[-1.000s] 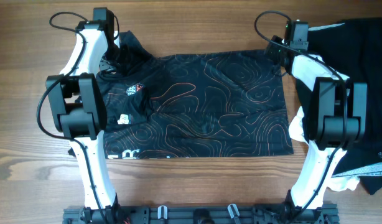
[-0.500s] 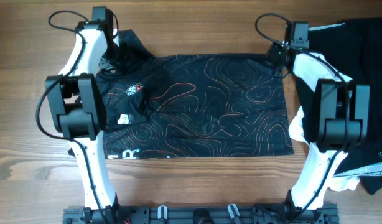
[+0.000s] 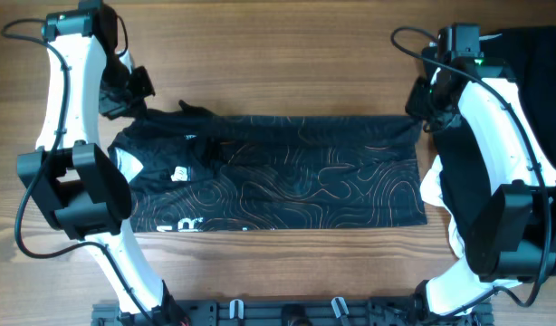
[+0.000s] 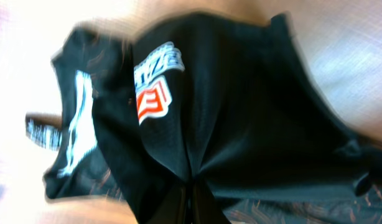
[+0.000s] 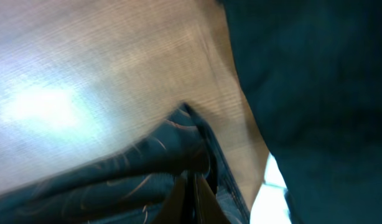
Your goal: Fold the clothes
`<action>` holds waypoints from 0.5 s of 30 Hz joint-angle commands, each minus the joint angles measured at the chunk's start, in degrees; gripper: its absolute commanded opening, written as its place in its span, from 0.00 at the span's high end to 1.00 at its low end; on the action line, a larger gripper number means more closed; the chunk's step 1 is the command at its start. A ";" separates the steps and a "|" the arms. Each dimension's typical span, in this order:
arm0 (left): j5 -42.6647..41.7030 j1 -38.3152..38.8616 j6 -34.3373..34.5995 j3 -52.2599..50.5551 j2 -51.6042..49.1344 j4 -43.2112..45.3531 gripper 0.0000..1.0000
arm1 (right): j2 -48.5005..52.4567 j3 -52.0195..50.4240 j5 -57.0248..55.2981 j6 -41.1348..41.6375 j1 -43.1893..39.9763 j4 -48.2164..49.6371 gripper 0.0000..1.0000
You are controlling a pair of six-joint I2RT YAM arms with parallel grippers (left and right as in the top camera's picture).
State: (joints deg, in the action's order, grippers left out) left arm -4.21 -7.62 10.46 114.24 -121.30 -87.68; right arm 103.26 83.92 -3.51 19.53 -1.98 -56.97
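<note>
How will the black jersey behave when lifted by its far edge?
Probably floppy: the jersey gathers into creases at the left tool and right tool. Likely light, since two small pinches carry its far edge.

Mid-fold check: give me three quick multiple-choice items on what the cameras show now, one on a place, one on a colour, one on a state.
1. Where does the spare clothing pile lie relative to the jersey?
A) to its left
B) to its right
C) on top of it

2. What colour are the jersey's contour lines?
A) green
B) orange
C) blue

3. How do the pincers stand?
A) both open
B) only the left shut
C) both shut on the jersey

Answers:
1 B, the pile lies on the robot's right side.
2 B, thin orange lines cross the black cloth.
3 C, the left pincer and the right pincer each pinch its cloth.
</note>
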 commanded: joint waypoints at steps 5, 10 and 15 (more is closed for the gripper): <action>4.09 -0.55 2.01 -4.92 -0.09 -6.93 0.96 | -0.50 -0.28 -1.64 -2.01 -0.15 -12.61 0.96; 4.11 -0.48 2.01 -15.45 -0.07 -8.39 0.96 | -0.50 -4.94 -1.40 -3.04 -0.15 -15.76 0.96; 4.79 -0.48 3.67 -27.80 0.35 -4.35 0.96 | -0.50 -9.51 -1.31 -2.93 -0.15 -15.91 0.96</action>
State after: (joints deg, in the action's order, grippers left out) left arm -0.84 -7.68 11.75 92.88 -121.30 -94.00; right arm 103.26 76.23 -3.51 17.63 -1.98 -72.44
